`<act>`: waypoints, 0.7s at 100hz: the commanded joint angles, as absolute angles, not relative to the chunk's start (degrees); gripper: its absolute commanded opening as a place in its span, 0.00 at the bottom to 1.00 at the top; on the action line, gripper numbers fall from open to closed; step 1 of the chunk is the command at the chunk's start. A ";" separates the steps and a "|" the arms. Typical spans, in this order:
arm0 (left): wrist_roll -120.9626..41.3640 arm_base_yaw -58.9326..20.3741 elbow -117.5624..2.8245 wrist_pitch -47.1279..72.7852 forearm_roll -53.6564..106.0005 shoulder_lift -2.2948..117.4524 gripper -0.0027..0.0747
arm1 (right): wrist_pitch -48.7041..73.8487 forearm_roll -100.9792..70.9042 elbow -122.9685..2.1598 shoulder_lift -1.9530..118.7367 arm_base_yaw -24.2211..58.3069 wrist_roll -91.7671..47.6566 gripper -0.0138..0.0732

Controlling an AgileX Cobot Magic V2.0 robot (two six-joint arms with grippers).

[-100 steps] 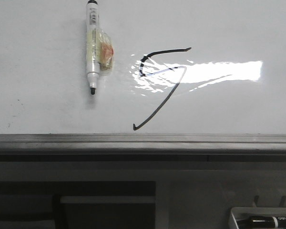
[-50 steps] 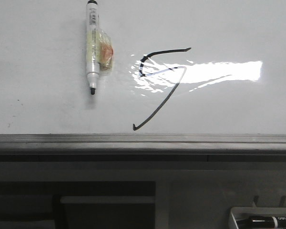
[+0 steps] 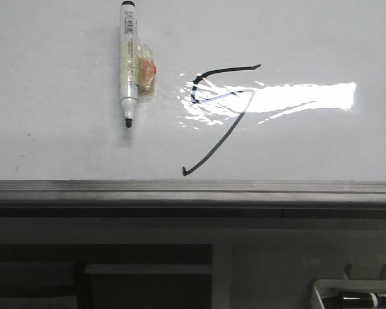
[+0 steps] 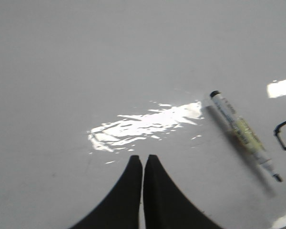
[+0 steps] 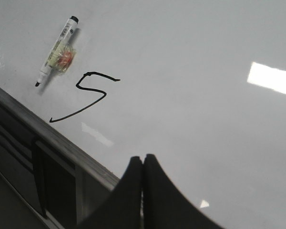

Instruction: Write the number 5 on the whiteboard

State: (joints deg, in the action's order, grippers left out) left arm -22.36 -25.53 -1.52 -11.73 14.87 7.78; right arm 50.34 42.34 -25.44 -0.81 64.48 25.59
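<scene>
A slanted number 5 [image 3: 220, 116] stands drawn in black on the whiteboard [image 3: 321, 38], its tail ending just above the grey rail [image 3: 193, 187]. An uncapped marker [image 3: 128, 61] lies just beside the numeral. Both the left gripper [image 4: 142, 160] and right gripper [image 5: 142, 160] hover above the board, fingers pressed together, holding nothing.

Light fell from overhead and struck the whiteboard [image 3: 58, 148] hard — a blown-out white streak of glare lay across the number 5 [image 3: 222, 116], washing out part of its line. The marker [image 3: 128, 64] cast a soft grey shadow just beside it. Below the rail the front view went dim and murky. Both wrist views were soft and faintly grainy — their fingers pure black silhouettes.
</scene>
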 commanded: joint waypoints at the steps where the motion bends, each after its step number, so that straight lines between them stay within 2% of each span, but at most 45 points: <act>1: -12.22 -20.05 -1.92 -11.86 6.32 6.06 0.01 | 47.01 45.03 -26.53 -0.65 64.26 25.62 0.09; 10: -0.60 -14.63 -1.04 -6.10 0.73 4.41 0.01 | 47.01 45.03 -26.53 -0.65 64.26 25.62 0.09; 21: 4.06 -11.56 0.14 0.00 -2.01 2.84 0.01 | 47.01 45.03 -26.53 -0.65 64.26 25.62 0.09; 50: 4.06 -11.58 1.21 15.03 -2.49 -1.83 0.01 | 47.01 45.03 -26.53 -0.65 64.26 25.62 0.09; 70: 4.06 -11.58 1.21 14.98 -2.40 -1.83 0.01 | 47.01 45.03 -26.53 -0.65 64.26 25.62 0.09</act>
